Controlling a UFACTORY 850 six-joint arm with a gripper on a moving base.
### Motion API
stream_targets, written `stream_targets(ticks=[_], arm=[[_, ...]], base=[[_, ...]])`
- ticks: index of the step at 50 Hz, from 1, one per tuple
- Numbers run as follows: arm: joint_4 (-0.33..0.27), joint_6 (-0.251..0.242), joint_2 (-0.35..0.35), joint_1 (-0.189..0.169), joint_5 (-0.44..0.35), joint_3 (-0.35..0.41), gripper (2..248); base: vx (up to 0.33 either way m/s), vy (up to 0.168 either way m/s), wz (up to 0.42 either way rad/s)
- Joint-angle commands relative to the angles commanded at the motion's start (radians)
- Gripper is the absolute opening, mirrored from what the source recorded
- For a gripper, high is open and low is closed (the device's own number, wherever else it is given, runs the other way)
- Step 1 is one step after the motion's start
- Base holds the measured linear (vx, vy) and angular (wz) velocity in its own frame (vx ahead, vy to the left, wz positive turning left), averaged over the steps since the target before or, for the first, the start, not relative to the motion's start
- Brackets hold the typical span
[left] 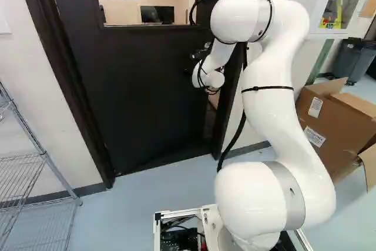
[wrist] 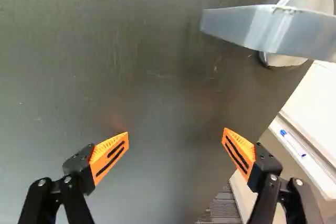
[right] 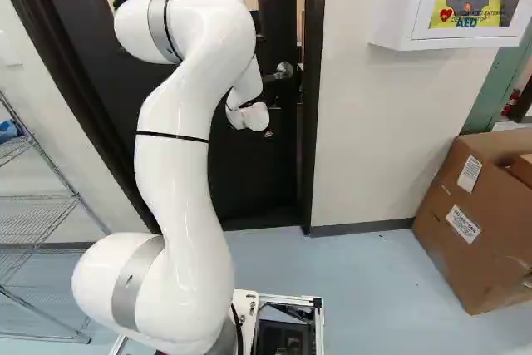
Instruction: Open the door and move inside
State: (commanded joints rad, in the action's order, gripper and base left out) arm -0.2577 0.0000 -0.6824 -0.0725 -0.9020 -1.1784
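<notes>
The door [left: 158,86] stands ajar at the middle of the left base view, its free edge set back from the frame [right: 315,122]. The arm [right: 183,122] reaches toward it, and the gripper [left: 202,53], small and partly hidden there, seems to be near the door's face. In the wrist view the gripper [wrist: 176,153] has its orange pads [wrist: 109,157] spread wide, with nothing pinched between them. The handle [wrist: 262,27] is on the door, ahead of the fingers and off toward the free edge, touching neither. Past that edge a pen [wrist: 292,143] lies on a white ledge [wrist: 311,166].

At the right of the right base view, a cabinet [right: 392,31] on the wall carries bold lettering and a heart mark on a yellow sign [right: 439,12]. Below it, a cardboard box [right: 440,247] bears two white printed labels [right: 463,224].
</notes>
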Motion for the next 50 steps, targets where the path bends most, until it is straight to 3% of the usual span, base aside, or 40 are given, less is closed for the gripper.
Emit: stream_targets(ticks=[50], arm=[[0.000, 0.000, -0.240, 0.059, 0.000, -0.342, 247]], base=[[0.000, 0.000, 0.000]])
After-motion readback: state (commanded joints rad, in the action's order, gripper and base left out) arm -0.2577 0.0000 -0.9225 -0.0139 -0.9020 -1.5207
